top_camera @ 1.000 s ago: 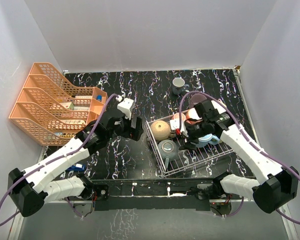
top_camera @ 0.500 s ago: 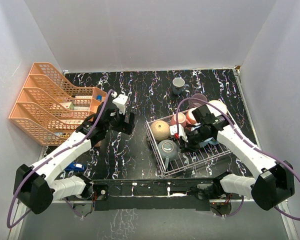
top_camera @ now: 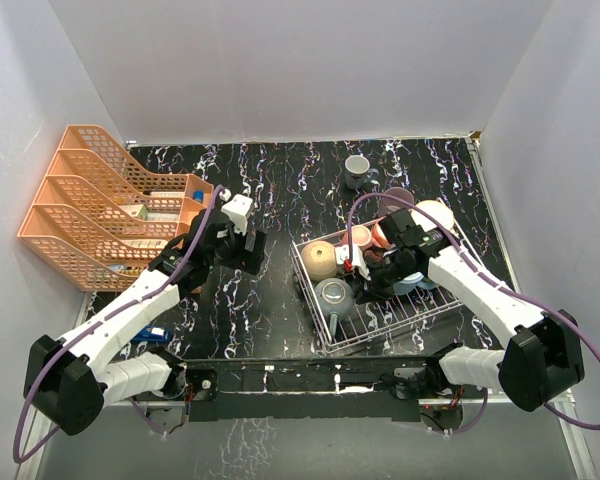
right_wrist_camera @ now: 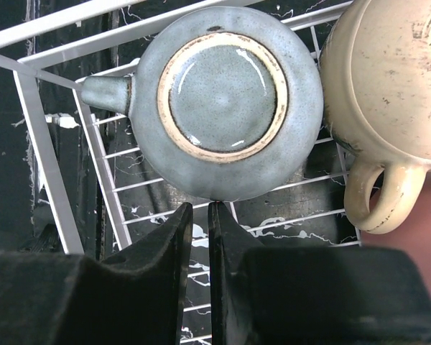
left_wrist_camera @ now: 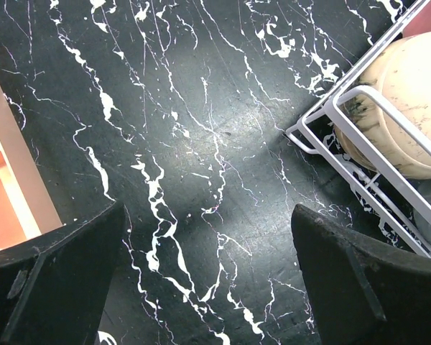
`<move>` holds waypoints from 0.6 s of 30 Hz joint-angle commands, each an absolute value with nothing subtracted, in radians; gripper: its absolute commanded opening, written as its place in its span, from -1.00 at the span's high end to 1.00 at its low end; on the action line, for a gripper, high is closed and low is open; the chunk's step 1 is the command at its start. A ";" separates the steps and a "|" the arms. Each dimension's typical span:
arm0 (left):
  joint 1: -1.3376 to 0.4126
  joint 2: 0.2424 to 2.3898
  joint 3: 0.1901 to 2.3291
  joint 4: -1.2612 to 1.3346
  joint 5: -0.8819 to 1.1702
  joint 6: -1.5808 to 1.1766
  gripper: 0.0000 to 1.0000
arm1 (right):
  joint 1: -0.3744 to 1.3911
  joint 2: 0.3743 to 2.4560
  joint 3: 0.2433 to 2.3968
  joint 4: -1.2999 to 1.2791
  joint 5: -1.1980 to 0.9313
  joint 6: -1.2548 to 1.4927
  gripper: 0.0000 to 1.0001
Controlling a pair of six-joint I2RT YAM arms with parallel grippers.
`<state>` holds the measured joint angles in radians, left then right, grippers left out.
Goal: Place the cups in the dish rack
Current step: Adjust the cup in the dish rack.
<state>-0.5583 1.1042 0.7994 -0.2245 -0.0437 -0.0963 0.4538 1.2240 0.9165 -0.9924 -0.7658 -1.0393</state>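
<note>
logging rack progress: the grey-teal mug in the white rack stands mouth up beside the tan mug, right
Not quite. The grey-teal mug is upside down: the right wrist view shows its foot ring facing up. It does sit in the white rack beside the tan mug.

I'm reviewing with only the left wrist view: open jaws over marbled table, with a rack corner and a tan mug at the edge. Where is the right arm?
Observer: The right gripper hangs over the dish rack, jaws shut and empty, next to an upturned grey-teal mug.
Operator: Any cups outside the rack?
Observer: At least one: a small grey mug stands upright on the table beyond it.
Operator: What's the orange edge on my left?
Observer: An orange tiered tray organizer.
</note>
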 commanded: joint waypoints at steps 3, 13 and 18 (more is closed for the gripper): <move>-0.552 1.060 0.791 -0.223 -0.080 -0.081 -0.93 | 0.463 1.211 0.916 -0.898 -0.833 -0.961 0.64; -0.554 1.041 0.786 -0.230 -0.129 -0.064 -0.93 | 0.407 1.176 1.016 -1.032 -0.781 -1.017 0.38; -0.554 1.032 0.784 -0.230 -0.136 -0.059 -0.93 | 0.350 1.161 1.060 -1.075 -0.829 -1.040 0.28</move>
